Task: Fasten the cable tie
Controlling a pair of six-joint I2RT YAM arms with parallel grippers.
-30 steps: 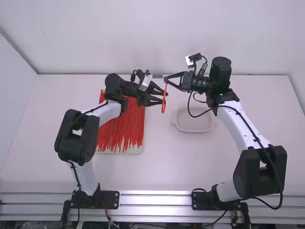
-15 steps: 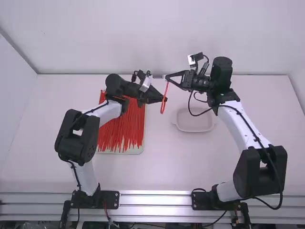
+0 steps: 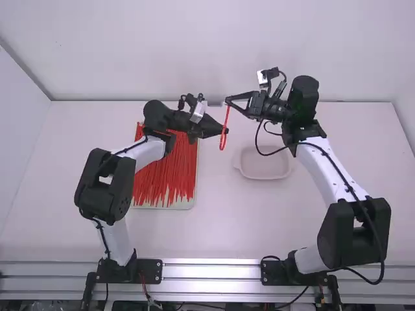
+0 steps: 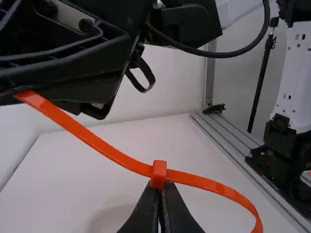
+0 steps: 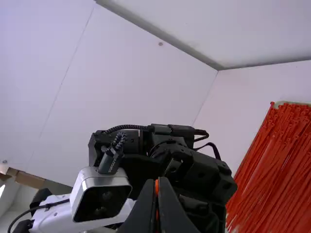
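Cable tie [image 4: 97,141], its head [image 4: 158,171] visibly threaded in the left wrist view, was clamped tight by left claw [image 4: 158,189] and right claw [image 5: 156,183].

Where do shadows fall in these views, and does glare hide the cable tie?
High view: soft, even light; no glare on the red cable tie, only faint shadows on the table. Left wrist view: a soft grey shadow lies on the table beside the left fingers. Right wrist view: the silver camera looks bright against dark parts.
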